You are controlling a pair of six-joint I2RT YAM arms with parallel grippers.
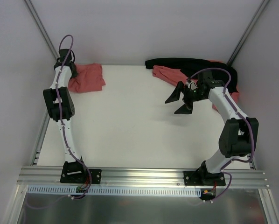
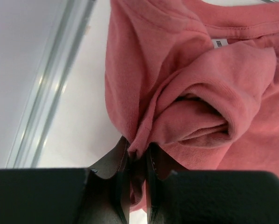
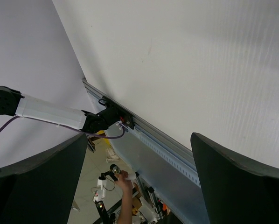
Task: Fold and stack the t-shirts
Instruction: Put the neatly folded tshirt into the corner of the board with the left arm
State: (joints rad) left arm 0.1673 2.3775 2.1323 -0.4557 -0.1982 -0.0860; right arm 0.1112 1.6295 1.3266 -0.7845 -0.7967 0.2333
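Leftward, t-shirt [image 1: 87, 77] beside table [image 1: 130, 130] edge

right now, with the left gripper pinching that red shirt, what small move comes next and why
Probably draw the left gripper toward the middle of the table: it is shut on a fold of the t-shirt, bunched at the far left edge, and the open right gripper is free to help spread it.
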